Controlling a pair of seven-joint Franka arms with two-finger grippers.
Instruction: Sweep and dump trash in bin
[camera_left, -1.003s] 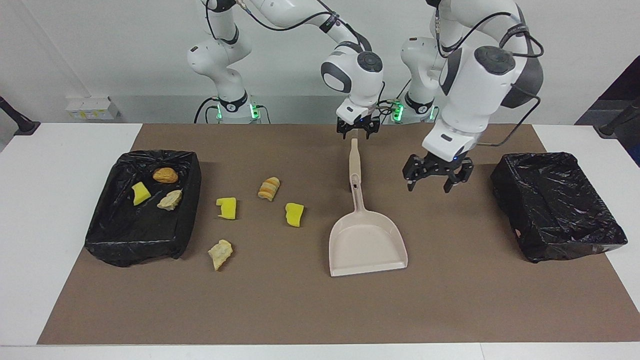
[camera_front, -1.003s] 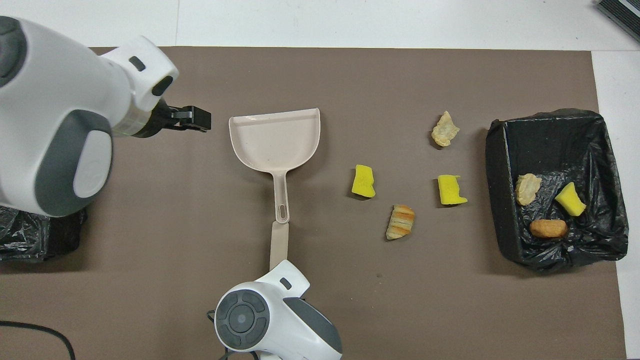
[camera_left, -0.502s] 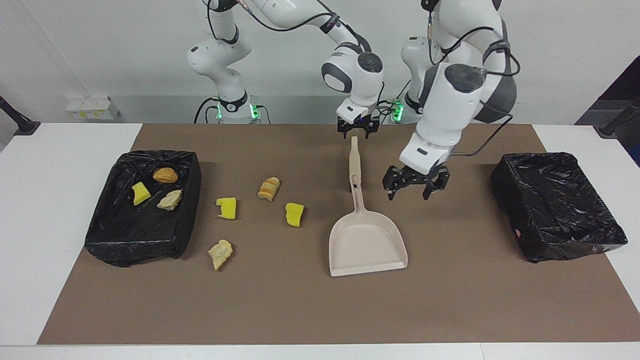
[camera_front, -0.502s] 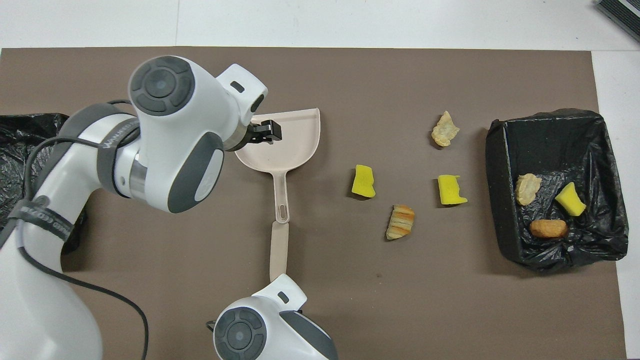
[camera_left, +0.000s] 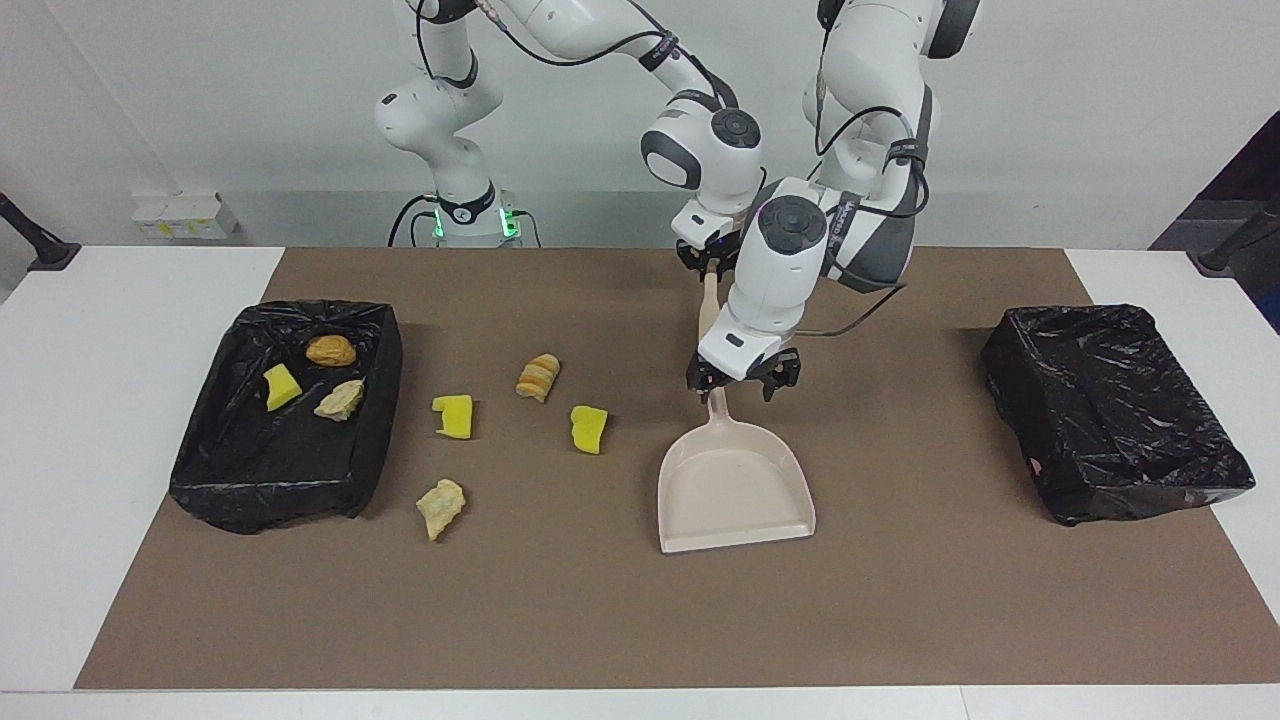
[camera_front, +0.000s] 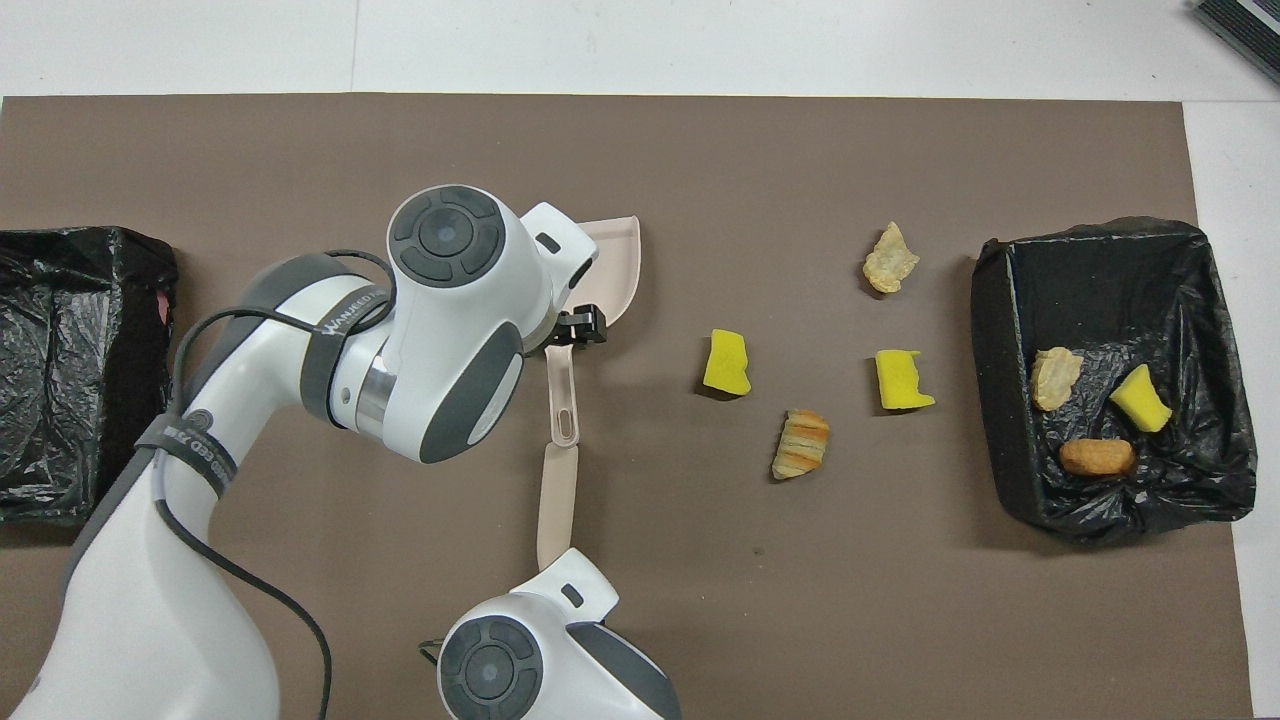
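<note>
left hand (camera_left: 741, 381) spread wide over dustpan (camera_left: 733, 485) handle, right hand (camera_left: 712, 262) at handle tip, grip can't tell, four trash scraps (camera_left: 452, 416) loose on tabletop (camera_left: 600, 620)

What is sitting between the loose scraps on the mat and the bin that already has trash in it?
Nothing visible. The four loose scraps lie on bare mat beside the bin at the right arm's end. The dustpan, under the left pincer, lies toward the left arm's end, away from that path.

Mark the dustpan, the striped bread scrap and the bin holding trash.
dustpan (camera_left: 735, 490), facing view, bare floor of its scoop.
striped bread scrap (camera_left: 538, 377), facing view, middle of its top.
bin holding trash (camera_front: 1090, 275), overhead view, bare black liner inside.
</note>
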